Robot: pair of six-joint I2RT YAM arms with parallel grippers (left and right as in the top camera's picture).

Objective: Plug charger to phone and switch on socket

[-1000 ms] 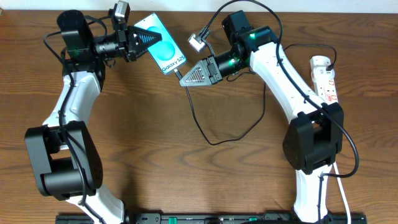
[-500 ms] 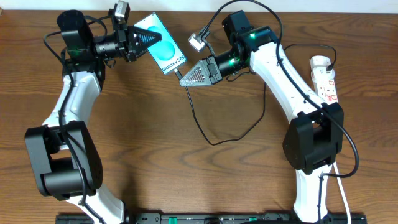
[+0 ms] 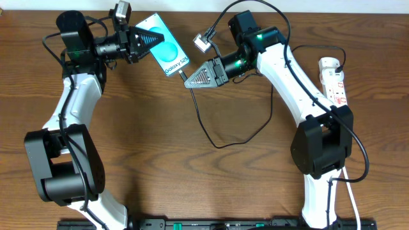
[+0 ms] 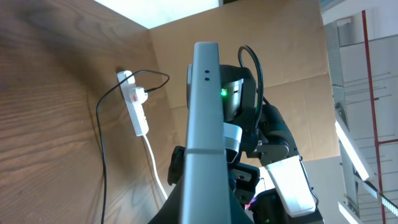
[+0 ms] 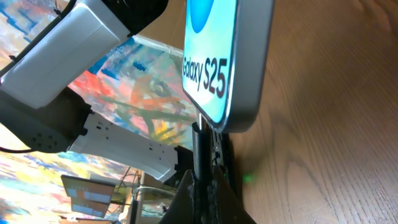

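1. Because the tip of the charger (image 5: 200,149) stands right at the lower edge of the phone (image 5: 211,68) in the right wrist view, and the pictures do not show whether it is seated, the chief risk is judged to be a skewed entry. A tip pressed in off-axis could scrape the edge, bend, or twist the phone in its grip.
2. Phone: upper centre-left of the overhead view, screen showing. The left jaws are clamped on its upper end. In the left wrist view it appears edge-on, rising through the middle of the frame.
3. Charger: the right jaws are clenched on the plug end, near the centre top of the overhead view. They sit immediately to the lower right of the phone's lower edge, and the tip projects past them toward that edge.
4. Cable slack: the thin lead drops into a loop at the middle of the overhead view, then passes under the right arm (image 3: 287,70). A second risk is judged to be the arm dragging this loop and tugging the plug loose.
5. Socket (image 3: 333,80): at the right edge of the overhead view, lying on the counter (image 3: 192,185), well apart from both jaws. Its switch is not yet attended to.
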